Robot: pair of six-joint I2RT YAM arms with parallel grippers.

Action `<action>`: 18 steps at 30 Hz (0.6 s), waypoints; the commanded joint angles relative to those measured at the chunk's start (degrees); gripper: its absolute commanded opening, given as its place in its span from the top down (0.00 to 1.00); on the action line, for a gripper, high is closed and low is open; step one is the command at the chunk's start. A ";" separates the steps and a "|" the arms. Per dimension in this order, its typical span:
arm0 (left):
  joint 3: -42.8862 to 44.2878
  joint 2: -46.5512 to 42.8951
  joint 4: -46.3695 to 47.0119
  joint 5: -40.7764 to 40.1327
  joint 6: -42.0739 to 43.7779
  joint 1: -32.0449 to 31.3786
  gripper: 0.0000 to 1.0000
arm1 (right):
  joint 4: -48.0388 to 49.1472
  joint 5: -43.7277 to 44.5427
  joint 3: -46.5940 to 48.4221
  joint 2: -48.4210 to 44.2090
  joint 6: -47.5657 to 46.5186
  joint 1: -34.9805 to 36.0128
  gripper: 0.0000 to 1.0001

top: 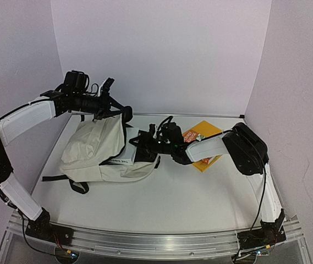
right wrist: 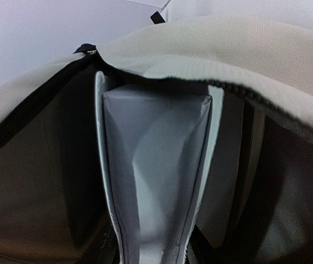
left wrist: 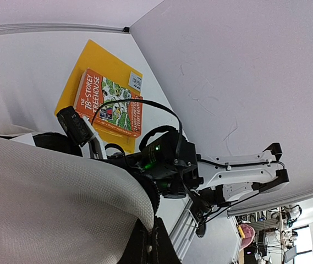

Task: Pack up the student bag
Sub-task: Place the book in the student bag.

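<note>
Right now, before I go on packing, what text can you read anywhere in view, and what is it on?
"78-STOREY TREEHOUSE": cover of the orange book, seen from the left wrist.
White sticker on the yellow cover under it: too small to read.
Dark lettering on the white book at the mouth of the student bag: blurred, unreadable.

An orange book [left wrist: 108, 104] titled 78-Storey Treehouse lies on a larger yellow book [left wrist: 98, 59], both flat on the white table [top: 173, 203] near its back right corner beneath pale walls [top: 162, 49], with a white book [top: 124, 160] further left, well apart.
</note>
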 commanded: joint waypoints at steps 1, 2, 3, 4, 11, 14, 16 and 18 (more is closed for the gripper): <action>3.58 -0.25 10.31 6.03 -1.03 -2.47 1.00 | -4.61 1.98 7.08 1.59 -5.42 1.48 0.61; 3.86 0.27 10.43 6.20 -1.06 -2.96 1.00 | -5.72 2.41 8.41 2.15 -6.26 1.84 0.61; 4.17 0.85 10.50 6.33 -1.06 -3.38 1.00 | -6.61 2.71 9.83 2.93 -6.98 2.18 0.61; 4.48 1.46 10.59 6.47 -1.08 -3.79 1.00 | -7.47 2.97 11.32 3.73 -7.62 2.52 0.61; 3.30 1.95 12.53 6.25 -2.21 -5.38 1.00 | -9.44 3.88 16.13 6.66 -10.10 3.24 0.51; 2.18 -0.40 11.14 3.08 -1.11 -5.29 1.00 | -11.38 5.59 13.79 4.17 -12.42 3.27 0.42; 1.81 -2.07 8.92 -0.50 -0.05 -4.99 1.00 | -12.24 7.44 9.95 0.84 -13.92 3.12 0.36; 1.01 -3.48 8.02 -1.75 -0.06 -4.20 1.00 | -12.58 9.00 5.67 -2.94 -14.91 2.86 0.31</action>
